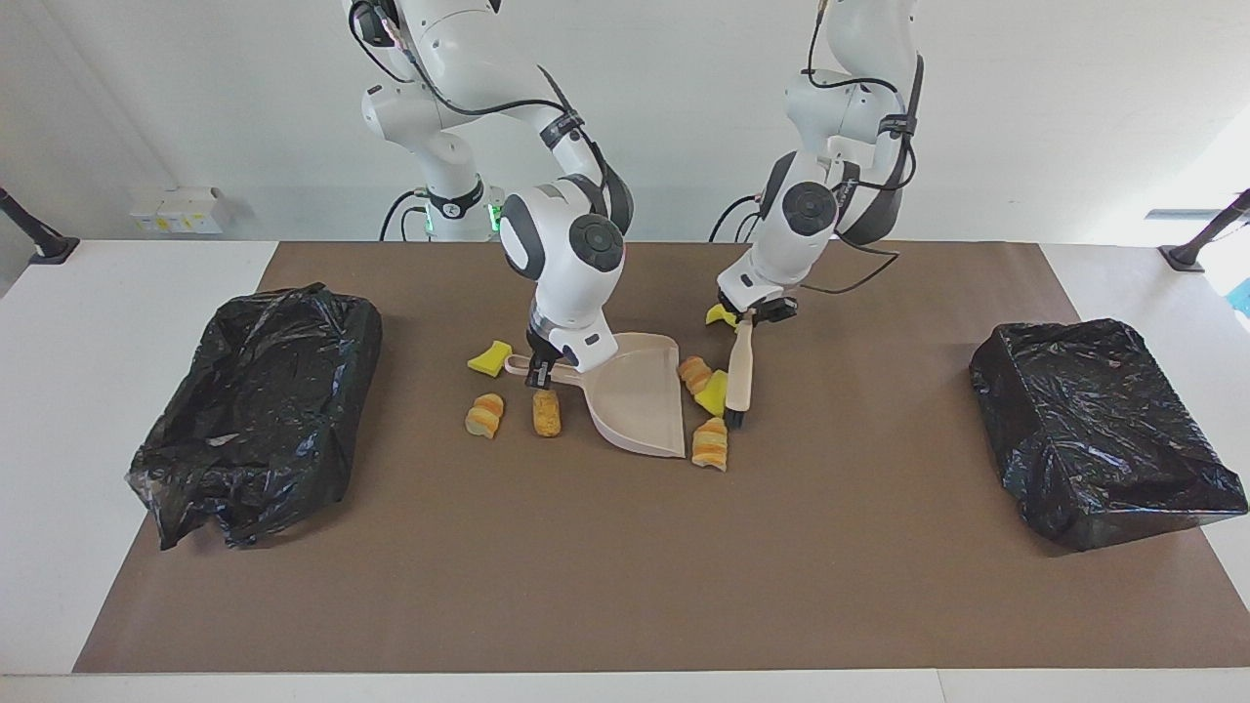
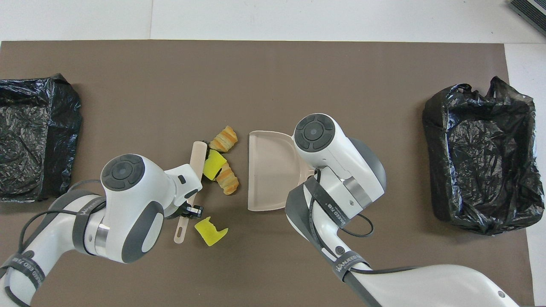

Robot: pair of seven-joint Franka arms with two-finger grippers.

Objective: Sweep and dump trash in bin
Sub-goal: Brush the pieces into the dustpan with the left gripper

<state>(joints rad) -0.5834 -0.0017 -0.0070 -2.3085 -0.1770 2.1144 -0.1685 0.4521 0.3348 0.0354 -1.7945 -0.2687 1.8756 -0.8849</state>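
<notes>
I have the left pincer (image 1: 754,314) clamped on the handle of the beige brush (image 1: 739,371), whose bristle end rests on the brown mat (image 1: 625,566) of the worktop. Pressed against the brush, on the side toward the dustpan (image 1: 640,391), sit a yellow sponge chunk (image 1: 714,393) and a striped bread roll (image 1: 694,372), with the roll nearly at the dustpan's open edge. A second striped roll (image 1: 710,444) lies just beside the corner of the dustpan's mouth, a little farther from the robots than the brush tip. Another yellow sponge piece (image 2: 210,230) lies beside the brush handle's end, partly hidden under the left pincer in the facing view.

The right pincer (image 1: 540,371) is closed on the dustpan's handle, holding the pan down on the mat with its mouth turned toward the left arm's end of the worktop. Beside that handle, toward the right arm's end, lies a yellow sponge wedge (image 1: 489,358). A little farther from the robots than the handle lie two more bread pieces (image 1: 485,415) (image 1: 547,414).

A black-lined bin (image 1: 256,410) sits at the right arm's end of the mat, and another black-lined bin (image 1: 1102,430) at the left arm's end.
</notes>
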